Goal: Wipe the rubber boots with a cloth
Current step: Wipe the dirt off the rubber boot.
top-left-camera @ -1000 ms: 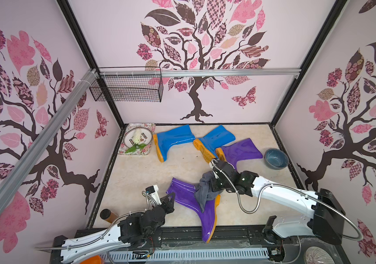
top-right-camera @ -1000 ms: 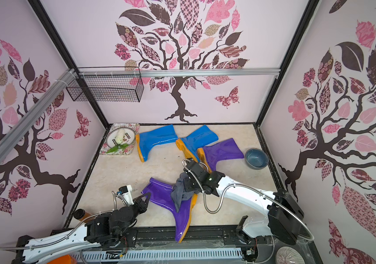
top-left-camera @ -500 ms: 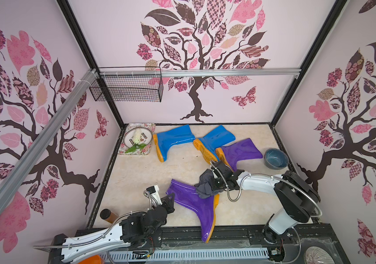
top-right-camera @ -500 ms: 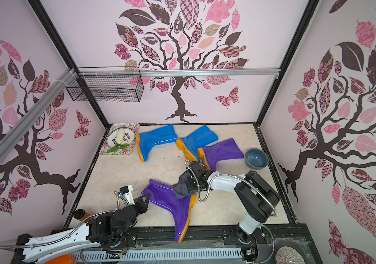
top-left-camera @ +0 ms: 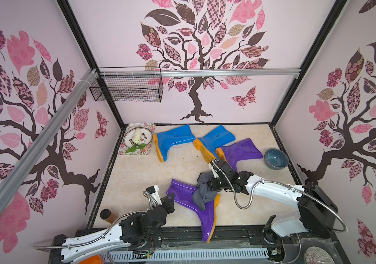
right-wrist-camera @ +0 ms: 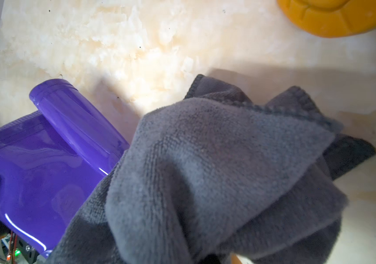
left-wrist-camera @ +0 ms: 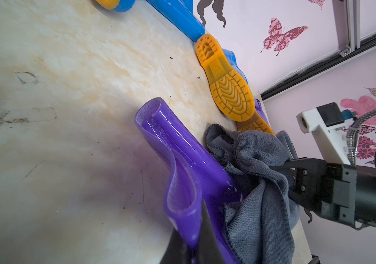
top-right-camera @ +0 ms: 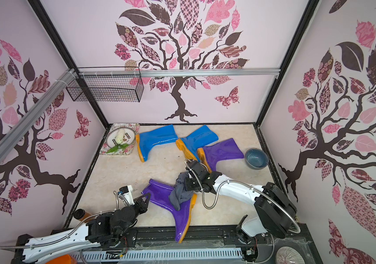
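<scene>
While the left gripper (top-left-camera: 170, 198) pinches the shaft rim of the near purple boot (top-left-camera: 182, 193), likely to pin it, the right gripper (top-left-camera: 210, 182) is clamped on the cloth (top-left-camera: 202, 194), which drapes across that boot's ankle at near centre, ready for wiping.

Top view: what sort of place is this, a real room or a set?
Probably a staged robot test booth: tree-decal walls in a black frame, two robot arms and rubber boots lying on a marble-look tabletop.
</scene>
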{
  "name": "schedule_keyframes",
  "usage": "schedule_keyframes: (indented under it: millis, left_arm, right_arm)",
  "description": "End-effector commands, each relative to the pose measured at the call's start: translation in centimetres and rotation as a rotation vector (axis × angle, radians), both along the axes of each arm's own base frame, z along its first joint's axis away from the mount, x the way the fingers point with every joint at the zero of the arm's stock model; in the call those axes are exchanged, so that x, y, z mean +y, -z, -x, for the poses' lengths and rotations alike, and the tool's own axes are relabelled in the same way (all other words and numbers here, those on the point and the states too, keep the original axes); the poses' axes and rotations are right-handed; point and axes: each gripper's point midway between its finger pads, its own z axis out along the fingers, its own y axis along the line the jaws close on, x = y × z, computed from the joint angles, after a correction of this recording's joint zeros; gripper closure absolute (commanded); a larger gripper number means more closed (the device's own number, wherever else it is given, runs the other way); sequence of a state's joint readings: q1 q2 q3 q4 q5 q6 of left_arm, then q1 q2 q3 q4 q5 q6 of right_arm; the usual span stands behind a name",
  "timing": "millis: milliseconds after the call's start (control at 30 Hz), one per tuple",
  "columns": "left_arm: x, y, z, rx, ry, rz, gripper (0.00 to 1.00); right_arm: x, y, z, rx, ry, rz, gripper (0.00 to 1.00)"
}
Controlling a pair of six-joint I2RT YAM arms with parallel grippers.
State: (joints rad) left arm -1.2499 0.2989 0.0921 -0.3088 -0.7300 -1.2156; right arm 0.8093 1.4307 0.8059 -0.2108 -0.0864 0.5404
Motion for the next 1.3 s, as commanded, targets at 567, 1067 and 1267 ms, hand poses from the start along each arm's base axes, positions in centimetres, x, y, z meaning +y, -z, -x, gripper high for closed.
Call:
schedule_keyframes:
  millis: [567,1067,1267]
  left_arm:
    - [4.7,2.8,-1.3,-0.052,-0.174,-0.264,1.0]
    - [5.2,4.3,-0.9,-0.016,-0.159,-0.295,1.0]
    - [5.3,4.5,-0.8,-0.012,-0.156,-0.282,1.0]
  right_arm:
    - [-1.6,-2.5,-2.1,-0.027,0.019,0.083,1.0]
    - [-4.7,4.0,0.2,0.088,0.07,0.097,1.0]
    - [-1.9,0.4,1.2,-0.054,-0.045,0.231,1.0]
